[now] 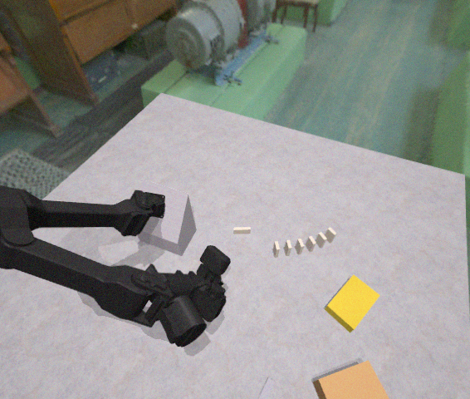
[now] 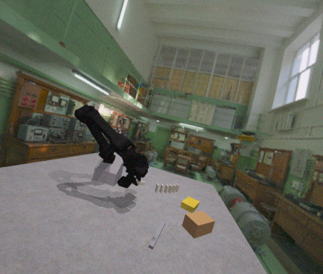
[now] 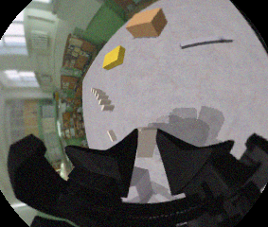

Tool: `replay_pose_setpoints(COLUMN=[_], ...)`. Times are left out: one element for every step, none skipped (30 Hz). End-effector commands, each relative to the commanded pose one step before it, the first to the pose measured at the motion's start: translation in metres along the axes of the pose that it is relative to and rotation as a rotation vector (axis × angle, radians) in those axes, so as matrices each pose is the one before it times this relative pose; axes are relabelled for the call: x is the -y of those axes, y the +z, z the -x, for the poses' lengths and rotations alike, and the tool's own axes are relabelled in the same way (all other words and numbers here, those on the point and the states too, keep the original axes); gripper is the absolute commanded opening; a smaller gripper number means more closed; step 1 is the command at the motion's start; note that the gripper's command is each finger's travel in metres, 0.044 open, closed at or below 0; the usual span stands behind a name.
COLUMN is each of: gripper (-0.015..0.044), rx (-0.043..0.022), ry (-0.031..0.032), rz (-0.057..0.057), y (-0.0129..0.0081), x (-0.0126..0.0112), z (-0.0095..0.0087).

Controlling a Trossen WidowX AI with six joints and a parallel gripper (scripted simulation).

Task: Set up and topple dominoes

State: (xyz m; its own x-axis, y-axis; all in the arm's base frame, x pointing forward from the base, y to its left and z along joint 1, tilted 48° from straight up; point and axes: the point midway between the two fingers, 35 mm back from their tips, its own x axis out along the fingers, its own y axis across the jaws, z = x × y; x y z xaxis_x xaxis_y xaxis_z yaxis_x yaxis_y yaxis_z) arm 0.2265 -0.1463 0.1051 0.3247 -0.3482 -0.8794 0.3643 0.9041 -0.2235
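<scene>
Several cream dominoes (image 1: 300,245) (image 2: 166,188) (image 3: 107,108) stand upright in a slightly curved row. One loose domino (image 1: 242,230) (image 2: 141,182) (image 3: 112,135) lies flat, apart from the row's near-arm end. My gripper (image 3: 146,131) is shut on another domino (image 3: 147,144), which shows between the fingertips in the wrist view. The gripper is tilted and off to the arm's side of the row, touching no standing domino. In the top and exterior views the arm's own body hides the fingertips and the held domino, so its height cannot be told exactly.
A yellow block (image 1: 352,302) (image 2: 190,204) (image 3: 114,58) and an orange block (image 1: 353,381) (image 2: 198,224) (image 3: 147,24) lie beyond the row. A thin grey bar (image 2: 157,236) (image 3: 206,43) lies nearby. A pale angular block (image 1: 166,223) (image 2: 105,175) is beside the arm's base.
</scene>
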Motion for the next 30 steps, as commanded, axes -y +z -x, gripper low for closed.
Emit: replay_pose_setpoints(gripper=[0.0107, 0.0107, 0.0107, 0.0107, 0.0107, 0.0107, 0.0107, 0.0107, 0.0107, 0.0107, 0.0107, 0.0107, 0.0107, 0.0107, 0.0107, 0.0107, 0.0107, 0.0107, 0.0107, 0.0107, 0.0107, 0.0107, 0.0107, 0.0107, 0.0107, 0.0107, 0.0107, 0.0107, 0.0107, 0.0107], rx=[0.07983, 0.02129, 0.02165, 0.02198, 0.02229, 0.02256, 0.02305, 0.02327, 0.02345, 0.02361, 0.02374, 0.02385, 0.02393, 0.02399, 0.02401, 0.02402, 0.02383, 0.02380, 0.02375, 0.02367, 0.02356, 0.02344, 0.02329, 0.02311, 0.02292, 0.02270, 0.02247, 0.02221, 0.02194, 0.02164], ry=[0.04540, 0.01010, 0.00954, 0.00898, 0.00842, 0.00786, 0.00657, 0.00600, 0.00545, 0.00490, 0.00435, 0.00381, 0.00327, 0.00275, 0.00224, 0.00173, 0.00218, 0.00173, 0.00129, 0.00086, 0.00045, 0.00005, -0.00033, -0.00069, -0.00103, -0.00135, -0.00166, -0.00194, -0.00220, -0.00244], rz=[-0.0087, -0.0019, -0.0014, -0.0008, -0.0002, 0.0004, 0.0015, 0.0021, 0.0027, 0.0033, 0.0040, 0.0047, 0.0053, 0.0060, 0.0067, 0.0073, 0.0074, 0.0081, 0.0087, 0.0094, 0.0101, 0.0108, 0.0115, 0.0121, 0.0128, 0.0135, 0.0142, 0.0148, 0.0155, 0.0161], y=[0.00249, 0.00090, 0.00091, 0.00091, 0.00091, 0.00092, 0.00098, 0.00098, 0.00098, 0.00097, 0.00096, 0.00096, 0.00095, 0.00094, 0.00093, 0.00092, 0.00084, 0.00083, 0.00083, 0.00082, 0.00082, 0.00081, 0.00081, 0.00080, 0.00080, 0.00080, 0.00080, 0.00080, 0.00080, 0.00081], x=[0.00172, 0.00085, 0.00090, 0.00095, 0.00100, 0.00104, 0.00122, 0.00125, 0.00128, 0.00130, 0.00132, 0.00134, 0.00135, 0.00136, 0.00136, 0.00136, 0.00118, 0.00117, 0.00115, 0.00112, 0.00110, 0.00106, 0.00103, 0.00099, 0.00094, 0.00089, 0.00084, 0.00078, 0.00072, 0.00065], z=[-0.00264, -0.00079, -0.00068, -0.00057, -0.00046, -0.00035, -0.00020, -0.00009, 0.00001, 0.00012, 0.00023, 0.00033, 0.00044, 0.00054, 0.00065, 0.00075, 0.00081, 0.00091, 0.00101, 0.00110, 0.00119, 0.00128, 0.00137, 0.00146, 0.00154, 0.00162, 0.00170, 0.00177, 0.00185, 0.00191])
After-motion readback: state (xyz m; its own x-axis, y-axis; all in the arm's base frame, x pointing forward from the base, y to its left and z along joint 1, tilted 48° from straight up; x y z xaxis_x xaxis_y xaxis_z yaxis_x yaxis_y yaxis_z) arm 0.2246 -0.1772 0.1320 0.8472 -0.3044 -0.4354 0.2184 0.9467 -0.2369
